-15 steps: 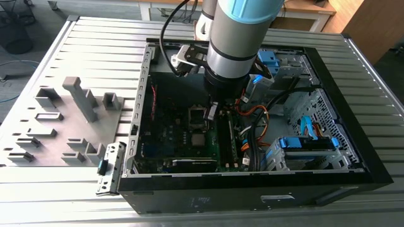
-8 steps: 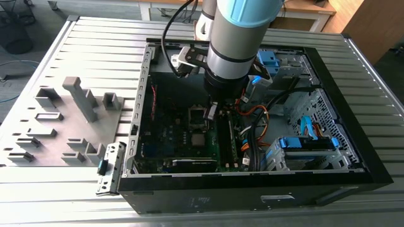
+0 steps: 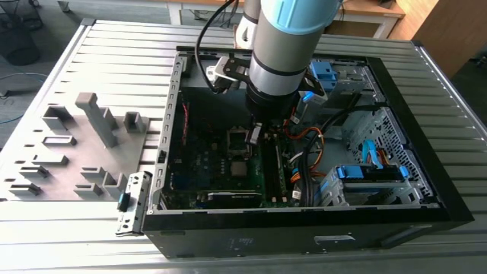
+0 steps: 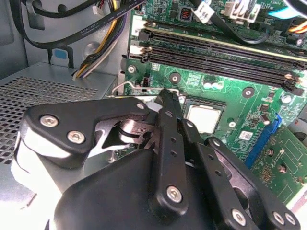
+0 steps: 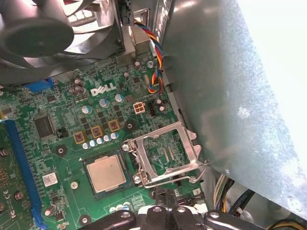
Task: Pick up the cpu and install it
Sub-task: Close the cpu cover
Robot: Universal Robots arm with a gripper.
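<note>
Lying flat on the board, the cpu was judged light, thin, stiff and fragile, best held by its edges; the tool was seen pressed together.

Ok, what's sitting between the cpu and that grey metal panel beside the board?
The socket's open retention frame lies between the cpu and the grey metal panel, as the first wrist view shows.

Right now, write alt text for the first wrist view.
A small square chip with a shiny silver-grey metal top lies in its black socket on a green motherboard; the socket's metal retention frame stands open beside it. A dark fan and a grey metal wall border the board.
</note>
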